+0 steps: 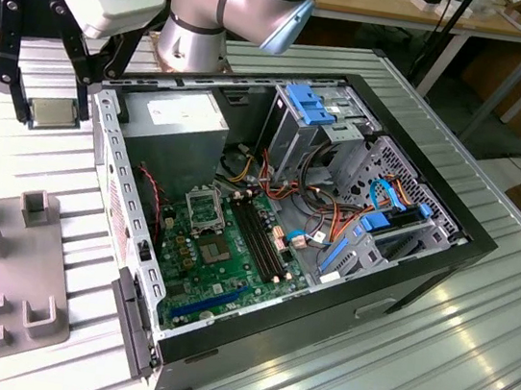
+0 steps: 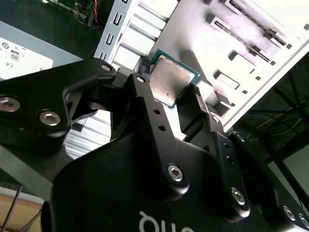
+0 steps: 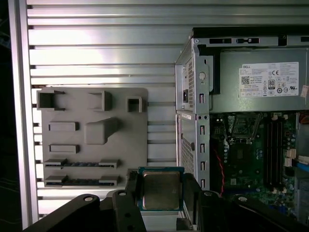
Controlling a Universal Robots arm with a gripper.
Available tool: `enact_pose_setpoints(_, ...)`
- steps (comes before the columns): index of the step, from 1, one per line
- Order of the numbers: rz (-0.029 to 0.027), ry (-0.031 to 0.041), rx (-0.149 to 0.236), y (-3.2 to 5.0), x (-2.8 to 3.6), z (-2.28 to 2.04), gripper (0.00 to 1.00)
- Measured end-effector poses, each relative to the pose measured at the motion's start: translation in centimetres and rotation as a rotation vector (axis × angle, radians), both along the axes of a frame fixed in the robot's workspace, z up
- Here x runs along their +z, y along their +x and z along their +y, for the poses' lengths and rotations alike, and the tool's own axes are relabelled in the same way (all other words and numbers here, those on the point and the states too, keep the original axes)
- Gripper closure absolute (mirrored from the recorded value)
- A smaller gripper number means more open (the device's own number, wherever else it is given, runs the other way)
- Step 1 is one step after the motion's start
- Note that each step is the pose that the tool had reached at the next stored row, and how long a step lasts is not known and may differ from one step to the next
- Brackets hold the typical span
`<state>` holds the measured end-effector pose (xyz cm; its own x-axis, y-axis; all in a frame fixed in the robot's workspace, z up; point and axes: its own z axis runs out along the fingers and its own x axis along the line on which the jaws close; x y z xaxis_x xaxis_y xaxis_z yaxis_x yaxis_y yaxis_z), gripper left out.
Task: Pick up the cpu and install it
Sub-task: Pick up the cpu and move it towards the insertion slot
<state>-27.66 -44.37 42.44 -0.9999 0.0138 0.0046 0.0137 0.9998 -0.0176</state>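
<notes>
The cpu [image 1: 56,112], a square chip with a silver lid and green rim, hangs above the slatted table at the exterior view's left, outside the open computer case [image 1: 467,245]. My gripper [image 1: 53,114] is shut on it, one black finger on each side edge. Both wrist views show the cpu [image 2: 169,79] [image 3: 161,189] clamped between the fingers [image 2: 195,96]. The empty metal-framed socket [image 1: 205,210] [image 3: 240,126] lies on the green motherboard [image 1: 231,268] inside the case, well away from the gripper.
A grey parts holder [image 1: 0,255] [image 3: 91,135] with slots and posts lies on the table beside the case. The case wall [image 1: 116,185] stands between the gripper and the motherboard. Power supply [image 1: 178,125], drive bays and cables crowd the case.
</notes>
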Motion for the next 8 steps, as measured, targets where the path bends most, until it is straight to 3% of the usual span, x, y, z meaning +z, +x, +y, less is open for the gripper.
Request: enact_pose_setpoints(8, 0.0, 0.0, 0.0, 0.43, 0.0, 0.0, 0.53)
